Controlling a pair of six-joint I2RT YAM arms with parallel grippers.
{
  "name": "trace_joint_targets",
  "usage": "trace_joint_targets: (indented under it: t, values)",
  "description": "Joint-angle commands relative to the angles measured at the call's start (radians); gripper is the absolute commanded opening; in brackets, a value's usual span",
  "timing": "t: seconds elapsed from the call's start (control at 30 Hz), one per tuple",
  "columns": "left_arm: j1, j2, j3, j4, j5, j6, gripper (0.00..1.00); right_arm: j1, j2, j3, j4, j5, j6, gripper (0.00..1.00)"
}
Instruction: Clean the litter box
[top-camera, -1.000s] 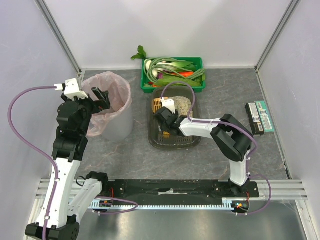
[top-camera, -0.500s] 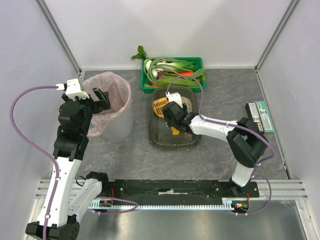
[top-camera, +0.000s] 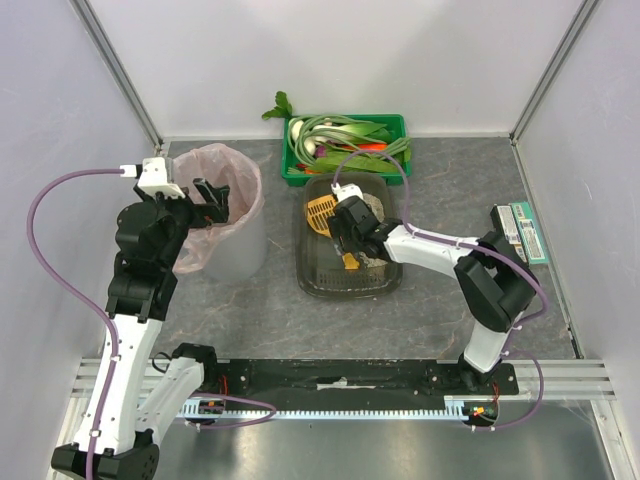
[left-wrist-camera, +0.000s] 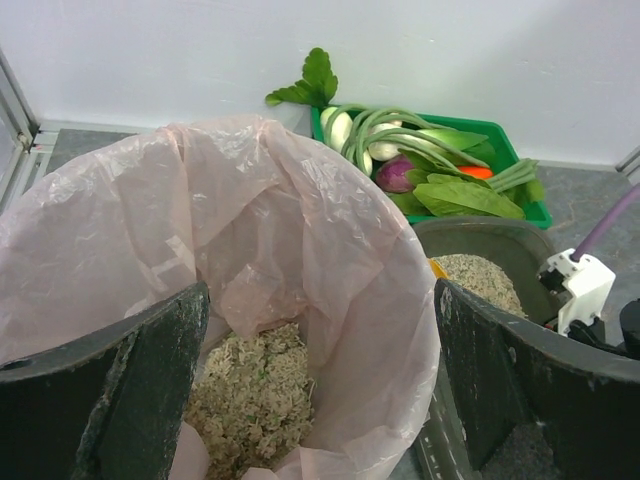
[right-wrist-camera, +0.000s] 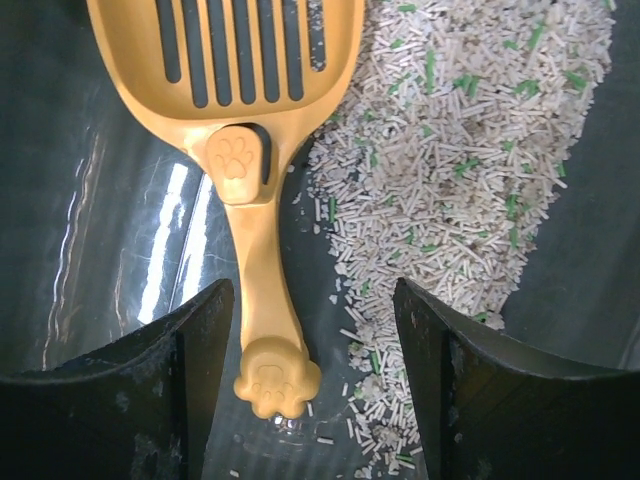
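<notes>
Top external view puts the litter box (top-camera: 340, 285) mid-table, at 3 o'clock from the bin (top-camera: 238, 262), probably so scooped waste travels little. In the tray lies the orange scoop (right-wrist-camera: 255, 250), handle pointing to 6 o'clock, straddled by the right gripper (right-wrist-camera: 312, 395), spread wide (nothing held), likely poised to grasp. Only the left wrist view shows litter (left-wrist-camera: 255, 400) inside the bin, framed by the left gripper (left-wrist-camera: 320, 390), also wide apart.

Pale walls (top-camera: 330, 60) enclose a grey marbled table (top-camera: 420, 310).
</notes>
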Motion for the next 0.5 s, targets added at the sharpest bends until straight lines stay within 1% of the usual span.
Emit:
trace_joint_targets:
  t: [0.0, 0.2, 0.3, 0.33, 0.47]
  values:
    - [-0.002, -0.021, -0.006, 0.056, 0.044, 0.028, 0.99, 0.016, 0.06, 0.049, 0.041, -0.036, -0.025, 0.72]
    - [-0.001, -0.038, -0.023, 0.081, 0.072, 0.029, 0.99, 0.016, 0.124, 0.089, 0.04, -0.018, -0.018, 0.68]
    - [0.001, -0.033, -0.023, 0.081, 0.075, 0.036, 0.99, 0.021, 0.134, 0.097, 0.041, -0.021, -0.015, 0.61]
    - [0.001, -0.033, -0.023, 0.081, 0.079, 0.04, 0.99, 0.024, 0.132, 0.096, 0.041, -0.013, -0.016, 0.57]
    - [-0.001, -0.033, -0.024, 0.086, 0.113, 0.051, 0.99, 0.041, 0.123, 0.097, 0.04, 0.015, -0.031, 0.49]
